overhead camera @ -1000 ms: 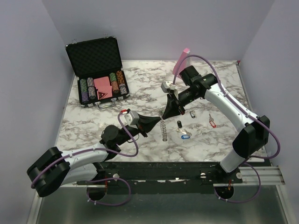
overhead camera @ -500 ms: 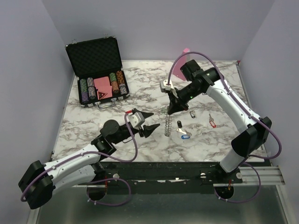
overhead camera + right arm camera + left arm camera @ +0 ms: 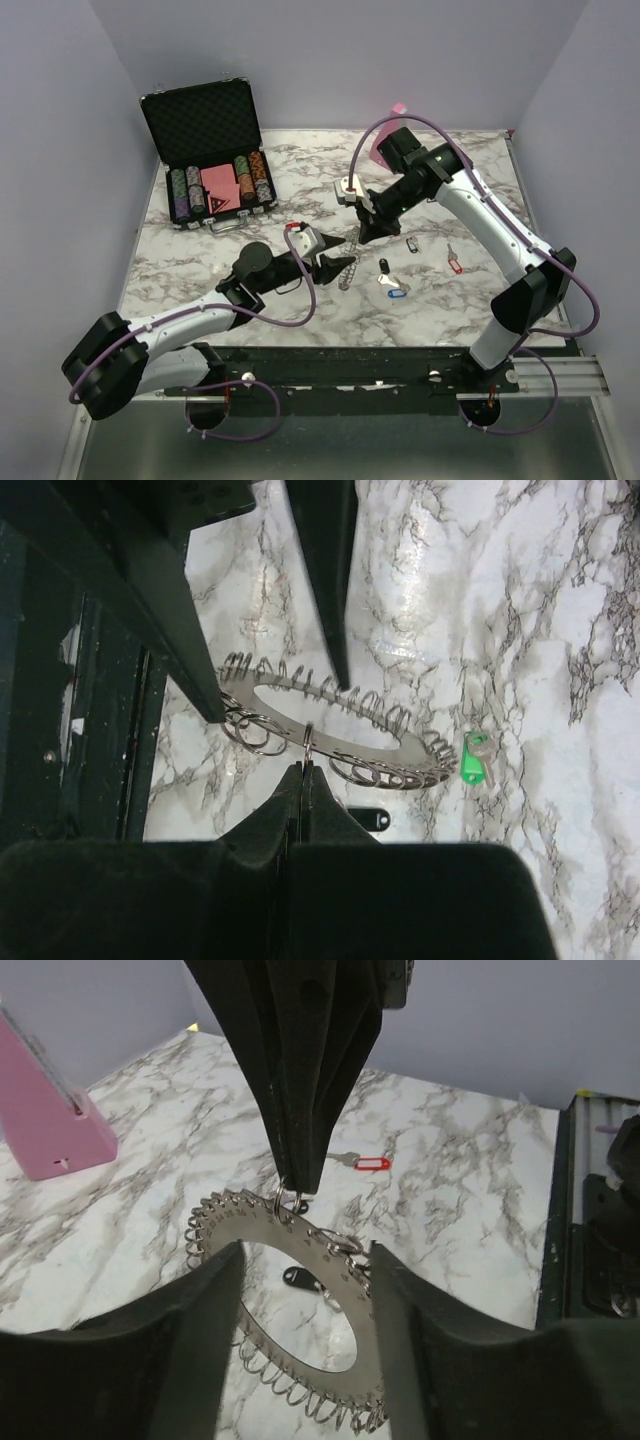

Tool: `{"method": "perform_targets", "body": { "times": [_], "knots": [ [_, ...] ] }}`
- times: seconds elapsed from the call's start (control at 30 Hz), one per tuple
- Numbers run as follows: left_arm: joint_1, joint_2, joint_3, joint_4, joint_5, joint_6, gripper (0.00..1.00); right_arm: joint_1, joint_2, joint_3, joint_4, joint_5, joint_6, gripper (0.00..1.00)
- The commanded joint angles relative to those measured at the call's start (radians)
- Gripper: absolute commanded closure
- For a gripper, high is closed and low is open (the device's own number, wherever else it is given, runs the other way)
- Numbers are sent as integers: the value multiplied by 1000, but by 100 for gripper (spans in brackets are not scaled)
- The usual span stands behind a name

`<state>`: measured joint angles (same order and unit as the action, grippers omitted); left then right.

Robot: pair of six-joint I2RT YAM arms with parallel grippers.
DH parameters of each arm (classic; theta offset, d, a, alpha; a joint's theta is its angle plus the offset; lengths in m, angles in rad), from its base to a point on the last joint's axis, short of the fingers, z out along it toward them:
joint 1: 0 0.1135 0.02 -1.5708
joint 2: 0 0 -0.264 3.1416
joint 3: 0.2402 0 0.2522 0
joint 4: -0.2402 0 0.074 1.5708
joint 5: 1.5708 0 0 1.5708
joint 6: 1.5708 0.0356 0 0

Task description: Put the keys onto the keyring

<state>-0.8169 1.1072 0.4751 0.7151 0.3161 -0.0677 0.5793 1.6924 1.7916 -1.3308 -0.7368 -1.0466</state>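
Observation:
The keyring [image 3: 349, 270] [image 3: 352, 1288] [image 3: 356, 753], a flat grey ring edged with wire loops, hangs tilted well above the marble table. My right gripper [image 3: 364, 238] [image 3: 305, 767] [image 3: 293, 1192] is shut on one small loop at its rim. My left gripper [image 3: 337, 262] [image 3: 305, 1260] is open, one finger on each side of the ring's band. Loose keys lie on the table: a black-tagged one [image 3: 384, 265] [image 3: 300, 1280], a blue one [image 3: 397, 292], a red one [image 3: 455, 264] [image 3: 368, 1164] and a green one [image 3: 472, 760].
An open black case [image 3: 205, 125] of poker chips stands at the back left. A pink wedge block [image 3: 384, 142] [image 3: 48, 1120] is at the back, behind the right arm. A black rail [image 3: 400, 365] runs along the table's near edge.
My left gripper has let go of the keyring, opened, and moved right to straddle it. The ring has tipped from edge-on to slanted. My right gripper has shifted a little left, still pinching the loop.

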Motion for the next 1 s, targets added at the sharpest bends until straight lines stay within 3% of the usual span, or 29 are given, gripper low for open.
{"method": "perform_targets", "body": {
  "times": [0.0,0.6,0.97],
  "knots": [
    [31,39,7,193,101,-47,48,11,-5,5,-90,24,-21,99],
    [64,120,34,262,198,-76,73,14,-16,-4,-88,-32,-29,99],
    [78,135,53,236,215,-64,70,17,-19,-9,-88,-45,-29,99]
  ]
}}
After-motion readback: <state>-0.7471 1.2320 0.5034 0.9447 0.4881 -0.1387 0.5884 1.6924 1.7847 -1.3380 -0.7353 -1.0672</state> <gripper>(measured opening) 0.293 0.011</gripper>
